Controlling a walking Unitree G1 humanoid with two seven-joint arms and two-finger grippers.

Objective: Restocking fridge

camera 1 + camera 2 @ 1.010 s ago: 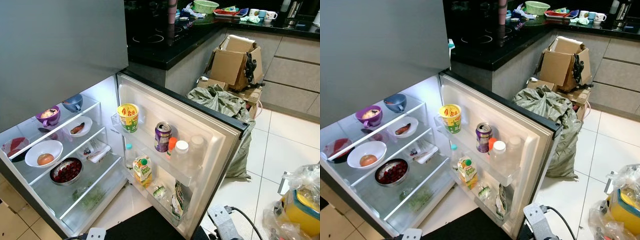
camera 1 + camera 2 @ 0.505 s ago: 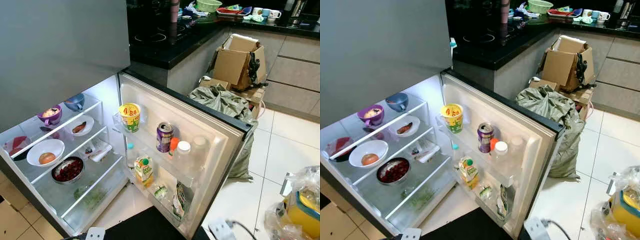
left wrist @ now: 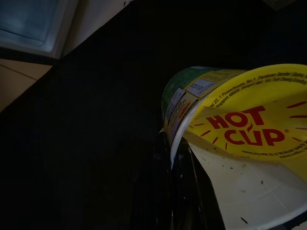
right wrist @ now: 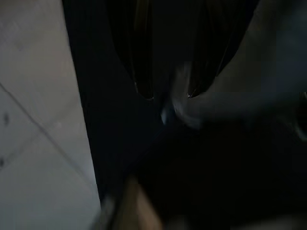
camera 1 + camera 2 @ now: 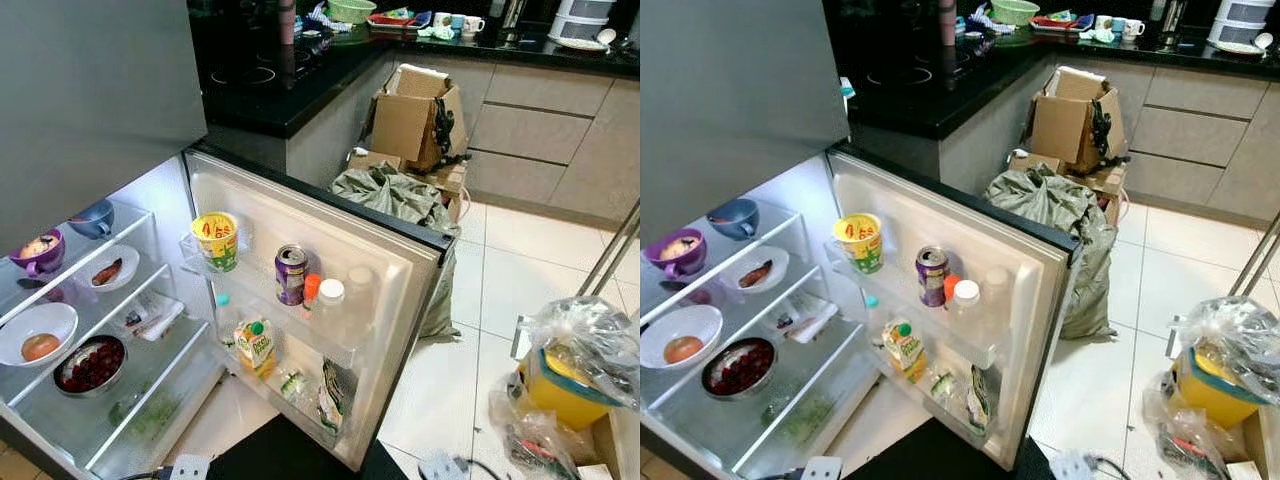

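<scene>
Fridge door (image 5: 330,250) hangs open mid-frame in my eye views, second noodle cup (image 5: 216,240) on upper door shelf. Left wrist view adds close-up: left gripper (image 3: 175,191) clamping Hot Cup noodle cup (image 3: 240,139). Right wrist view dark, blurred; can't tell right gripper state. White tile floor (image 5: 500,290), black counter (image 5: 290,90) upper frame.

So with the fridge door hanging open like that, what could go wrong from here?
The Hot Cup noodle cup at the left gripper has a peeled-back lid, so tipping it could spill a few crumbs. The door shelf already holds another noodle cup, a purple can and bottles, so squeezing one in might topple something.
</scene>
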